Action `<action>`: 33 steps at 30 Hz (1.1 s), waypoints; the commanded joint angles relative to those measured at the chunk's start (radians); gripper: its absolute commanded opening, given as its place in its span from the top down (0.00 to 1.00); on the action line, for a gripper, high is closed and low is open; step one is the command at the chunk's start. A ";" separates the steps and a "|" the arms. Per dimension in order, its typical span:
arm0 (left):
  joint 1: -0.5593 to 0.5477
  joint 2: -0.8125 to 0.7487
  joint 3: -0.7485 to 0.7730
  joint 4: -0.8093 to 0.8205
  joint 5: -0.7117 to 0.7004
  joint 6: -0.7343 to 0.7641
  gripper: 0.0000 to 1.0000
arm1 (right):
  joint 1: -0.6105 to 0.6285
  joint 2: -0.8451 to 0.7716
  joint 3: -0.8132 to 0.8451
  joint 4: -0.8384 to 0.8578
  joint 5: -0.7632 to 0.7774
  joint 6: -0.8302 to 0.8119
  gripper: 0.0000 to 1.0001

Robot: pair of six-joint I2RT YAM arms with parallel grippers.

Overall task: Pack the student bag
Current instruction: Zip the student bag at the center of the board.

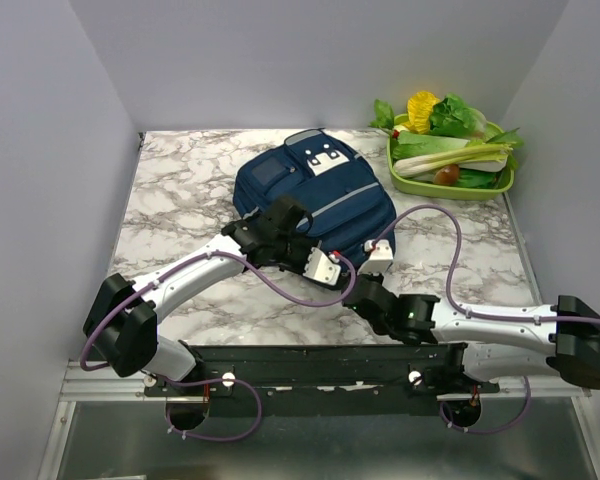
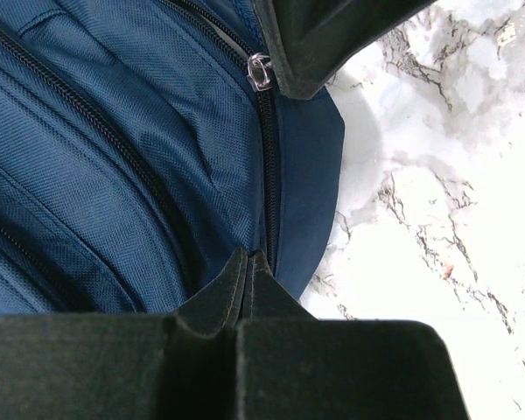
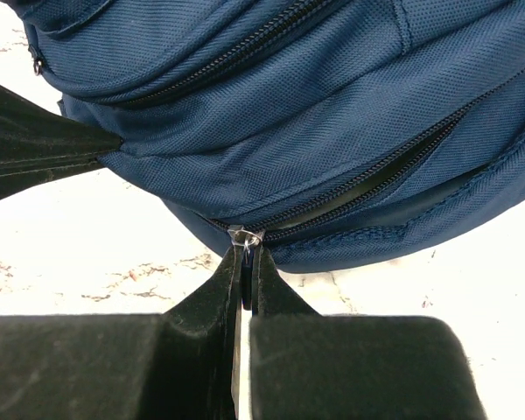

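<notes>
The student bag (image 1: 315,190), navy with a grey stripe and light patches, lies flat mid-table. My left gripper (image 1: 335,262) is at its near edge. In the left wrist view its fingers (image 2: 248,255) are shut, pinching the bag's fabric (image 2: 140,149) beside a zip seam. My right gripper (image 1: 368,252) is just right of it. In the right wrist view it (image 3: 246,249) is shut on the metal zip pull (image 3: 245,235) of the main zip, which gapes open to the right of the pull. The left fingers (image 3: 44,149) show at that view's left.
A green tray (image 1: 505,182) of toy vegetables stands at the back right corner. Grey walls close the table on three sides. Purple cables loop from both arms over the marble top (image 1: 180,200). A second zip pull (image 2: 260,72) sits near the left gripper's finger.
</notes>
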 commanded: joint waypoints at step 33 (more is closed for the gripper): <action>0.161 -0.283 -0.125 -0.480 -0.098 0.291 1.00 | -0.278 -0.140 -0.007 -0.152 -0.123 -0.143 0.99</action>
